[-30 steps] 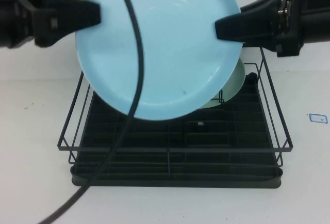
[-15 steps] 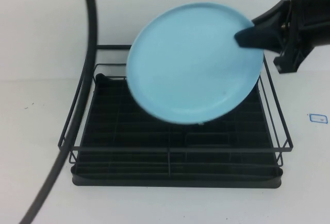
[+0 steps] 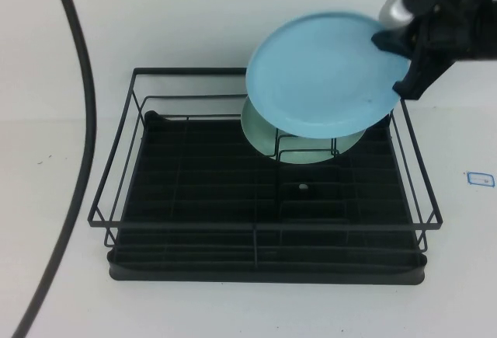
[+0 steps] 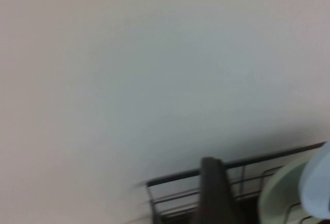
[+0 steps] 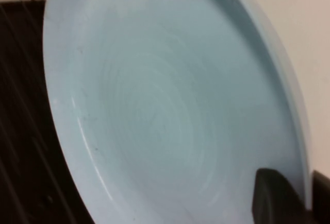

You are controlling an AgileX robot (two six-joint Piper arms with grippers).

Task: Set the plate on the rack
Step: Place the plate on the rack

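The light sky-blue plate (image 3: pixel 322 74) hangs tilted over the back right of the black wire rack (image 3: pixel 256 229). My right gripper (image 3: pixel 390 46) is shut on the plate's right rim; in the right wrist view the plate (image 5: pixel 165 105) fills the frame, with the gripper (image 5: pixel 304 198) pinching its edge. The plate's lower edge overlaps the mint-green plate (image 3: pixel 311 148) standing in the small wire holder. My left gripper (image 4: pixel 211 188) is out of the high view, off the rack's left side, apart from the blue plate (image 4: pixel 317 188).
A black cable (image 3: pixel 81 159) curves down the left of the high view. The rack's black tray base (image 3: pixel 202 190) is bare in front of the green plate. A small blue-outlined mark (image 3: pixel 479 178) lies on the white table at right.
My left gripper let go of the plate and pulled out of the high view. My right gripper carried the plate right and back, over the green plate.
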